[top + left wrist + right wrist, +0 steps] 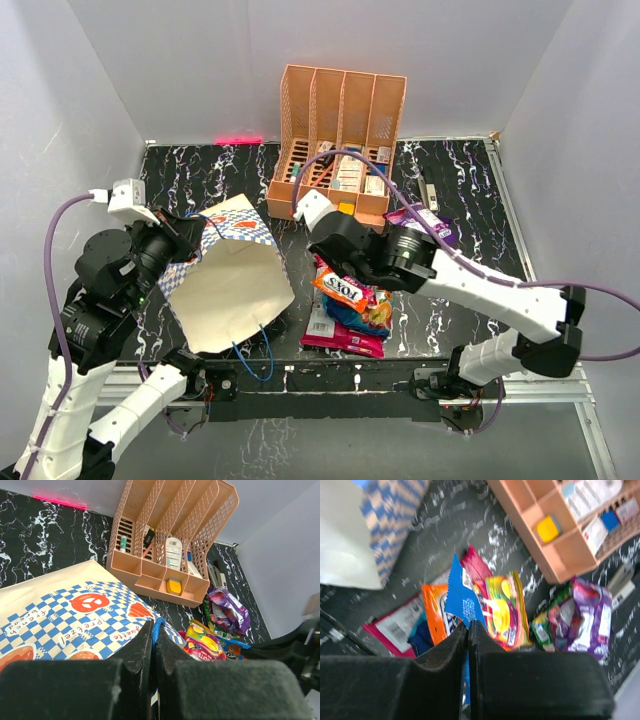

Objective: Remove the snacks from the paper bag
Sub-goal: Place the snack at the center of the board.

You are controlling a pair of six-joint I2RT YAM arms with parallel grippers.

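Right end effector (468,626), crinkly blue packet (461,597)

Open counter (190,170) lies far left, between the wall and the orange organizer (340,110), which blocks the far centre. The paper bag (235,285) fills the near left, its mouth open wide. A narrow lane separates it from the snacks (350,305) heaped near centre. The right arm (480,290) bars the near right. A purple packet (430,222) lies just right of the organizer.
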